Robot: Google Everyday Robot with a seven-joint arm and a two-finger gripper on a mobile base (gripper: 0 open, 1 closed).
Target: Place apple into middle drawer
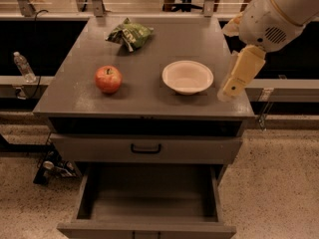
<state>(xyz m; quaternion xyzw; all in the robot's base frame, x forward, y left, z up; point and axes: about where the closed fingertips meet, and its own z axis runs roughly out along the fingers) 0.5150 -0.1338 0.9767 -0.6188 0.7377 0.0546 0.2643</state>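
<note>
- We are looking at a grey metal cabinet [144, 101] with a flat, matte, faintly scuffed top, standing on a speckled floor [279, 183]
- Low in the cabinet, the middle drawer [149, 205] is standing pulled out; it is a deep rectangular grey tray with low side walls, and the frame's bottom is cutting off its front
- The robot arm [276, 14] is reaching in from the upper right, its rounded white shell being cropped by the frame edges
- Above the open drawer, a flat grey drawer front [94, 148] with a black bar handle [145, 148] is sitting closed
- A round white bowl [187, 76] is sitting right of centre
- The gripper [227, 91], cream and blocky, is hanging tilted down-left over the top's right edge, just beside the bowl; it is open
- A crumpled green snack bag [128, 34] is lying near the back
- The apple [108, 78], round and red with yellowish patches, is resting on the top's left half, well apart from the gripper
</note>
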